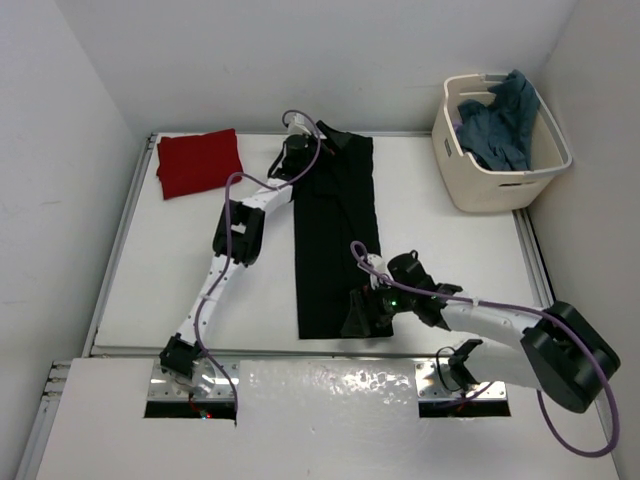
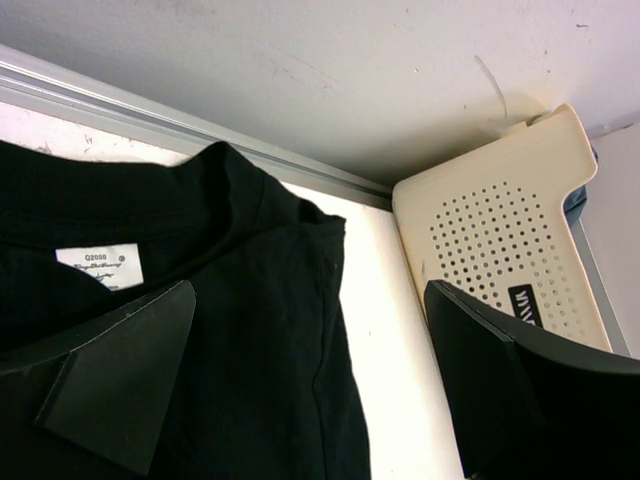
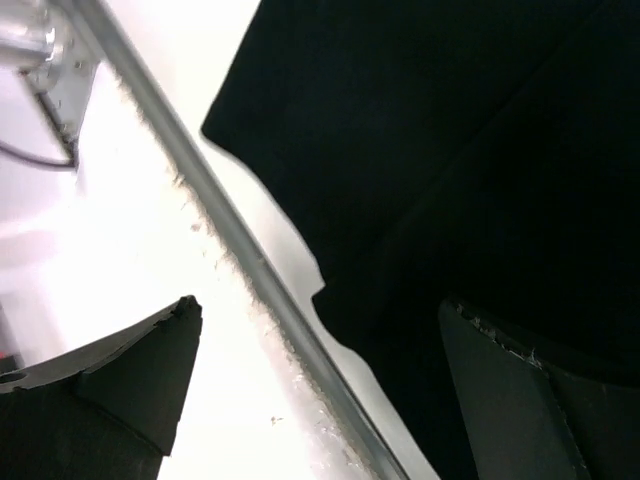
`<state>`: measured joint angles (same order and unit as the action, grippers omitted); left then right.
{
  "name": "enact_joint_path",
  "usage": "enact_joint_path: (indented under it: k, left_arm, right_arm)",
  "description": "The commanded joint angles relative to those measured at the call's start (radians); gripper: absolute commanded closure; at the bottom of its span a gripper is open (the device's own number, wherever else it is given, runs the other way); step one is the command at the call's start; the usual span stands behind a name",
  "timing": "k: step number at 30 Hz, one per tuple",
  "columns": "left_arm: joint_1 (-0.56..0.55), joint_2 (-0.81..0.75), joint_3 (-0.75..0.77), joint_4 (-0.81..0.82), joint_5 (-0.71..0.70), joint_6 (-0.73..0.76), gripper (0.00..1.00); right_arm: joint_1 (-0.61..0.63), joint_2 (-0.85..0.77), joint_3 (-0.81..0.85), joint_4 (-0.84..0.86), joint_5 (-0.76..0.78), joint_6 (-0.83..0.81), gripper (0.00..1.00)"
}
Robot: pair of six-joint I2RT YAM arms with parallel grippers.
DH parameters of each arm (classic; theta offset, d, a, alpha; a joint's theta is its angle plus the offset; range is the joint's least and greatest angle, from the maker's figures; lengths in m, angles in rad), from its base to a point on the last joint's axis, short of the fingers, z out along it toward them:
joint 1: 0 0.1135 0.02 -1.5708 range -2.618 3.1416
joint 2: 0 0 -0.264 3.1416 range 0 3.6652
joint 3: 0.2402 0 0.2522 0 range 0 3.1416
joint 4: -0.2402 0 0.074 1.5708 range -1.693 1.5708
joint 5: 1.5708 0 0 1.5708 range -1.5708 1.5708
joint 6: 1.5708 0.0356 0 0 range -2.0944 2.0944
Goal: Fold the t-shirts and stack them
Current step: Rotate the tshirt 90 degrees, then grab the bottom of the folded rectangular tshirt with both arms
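- The black t-shirt [image 1: 338,240] lies mid-table as a long narrow strip, with its collar [image 2: 215,170] at the far end and its hem by the near edge.
- The red t-shirt [image 1: 198,162] sits folded in the far left corner. A blue-grey t-shirt [image 1: 500,125] is crumpled in the cream tub [image 1: 490,195] at far right.
- The left gripper [image 2: 310,300] hovers at the collar end, fingers spread wide and holding nothing. The right gripper [image 3: 320,305] is at the near hem, likewise spread and empty.
- The step in hand is probably to pinch an end and fold the strip across its length.
- Risk one — the right claw straddles the hem corner beside the metal table rail [image 3: 250,260]. Closing there could catch only the top layer, or nothing, and the lengthwise fold would fall open on lifting.
- Risk two — at the collar, a shallow bite may take just the neckband near the white label [image 2: 98,265], letting the lower layers slide apart.
- Risk three: uneven lifting would skew the strip, and the folded shirt would then stack badly on the red one.
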<state>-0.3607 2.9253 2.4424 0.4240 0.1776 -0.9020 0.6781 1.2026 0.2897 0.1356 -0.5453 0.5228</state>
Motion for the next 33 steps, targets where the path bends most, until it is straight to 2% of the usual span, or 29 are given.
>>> enact_joint_path:
  k: [1,4,7,8,9,10,11,12,14,15,16,17,19,20,21,23,29,31,33]
  left_arm:
    - [-0.007,-0.075,0.007,-0.045,0.006,0.025,0.0]
    - [-0.006,-0.161,0.027,-0.1,0.01,0.102,0.0]
    - [-0.003,-0.334,0.001,-0.206,0.013,0.217,0.0]
    - [-0.003,-0.45,-0.028,-0.237,0.011,0.242,0.0]
    - [-0.003,-0.516,-0.133,-0.272,0.011,0.267,0.0]
    - [-0.004,-0.648,-0.202,-0.287,0.004,0.312,0.0]
    - [-0.007,-0.71,-0.279,-0.309,-0.015,0.319,0.0]
    - [-0.009,-0.771,-0.431,-0.358,-0.036,0.319,0.0]
    - [-0.009,-0.916,-0.567,-0.424,-0.024,0.344,0.0]
    - [-0.012,-0.961,-0.632,-0.538,-0.064,0.331,0.0]
    - [-0.023,-1.004,-0.781,-0.559,-0.058,0.328,0.0]
    - [-0.033,-1.09,-0.868,-0.562,-0.046,0.336,0.0]
    - [-0.073,-1.178,-1.021,-0.591,-0.061,0.309,0.0]
    - [-0.086,-1.269,-1.181,-0.59,-0.058,0.295,0.0]
    - [-0.098,-1.314,-1.259,-0.576,-0.028,0.281,0.0]
    - [-0.133,-1.435,-1.433,-0.605,-0.015,0.241,0.0]
    - [-0.271,-1.669,-1.704,-0.833,0.009,0.129,0.0]
    - [-0.309,-1.695,-1.766,-0.847,0.039,0.085,0.01]
    - [-0.322,-1.694,-1.857,-0.797,0.116,0.061,0.06]
  right_arm:
    - [0.008,-0.089,0.153,-0.213,0.158,-0.096,0.01]
    - [0.006,-0.123,0.216,-0.255,0.228,-0.122,0.01]
    - [0.003,-0.147,0.267,-0.323,0.315,-0.107,0.01]
    - [-0.002,-0.155,0.275,-0.367,0.359,-0.095,0.01]
    - [-0.005,-0.175,0.27,-0.384,0.367,-0.089,0.01]
    - [-0.006,-0.187,0.266,-0.404,0.376,-0.086,0.01]
    - [-0.015,-0.199,0.253,-0.445,0.395,-0.084,0.01]
    - [-0.02,-0.221,0.246,-0.468,0.418,-0.087,0.01]
    - [-0.032,-0.235,0.238,-0.564,0.461,-0.095,0.01]
    - [-0.038,-0.247,0.235,-0.597,0.472,-0.104,0.01]
    - [-0.041,-0.253,0.23,-0.625,0.481,-0.11,0.01]
    - [-0.049,-0.259,0.204,-0.651,0.478,-0.118,0.01]
    - [-0.057,-0.268,0.18,-0.662,0.438,-0.147,0.01]
    - [-0.063,-0.264,0.164,-0.677,0.42,-0.153,0.01]
    - [-0.066,-0.258,0.161,-0.683,0.397,-0.156,0.01]
    - [-0.072,-0.242,0.141,-0.679,0.276,-0.173,0.01]
    - [-0.077,-0.222,0.092,-0.663,0.182,-0.19,0.01]
    - [-0.078,-0.212,0.069,-0.615,0.179,-0.175,0.03]
    - [-0.078,-0.192,0.059,-0.591,0.179,-0.164,0.05]
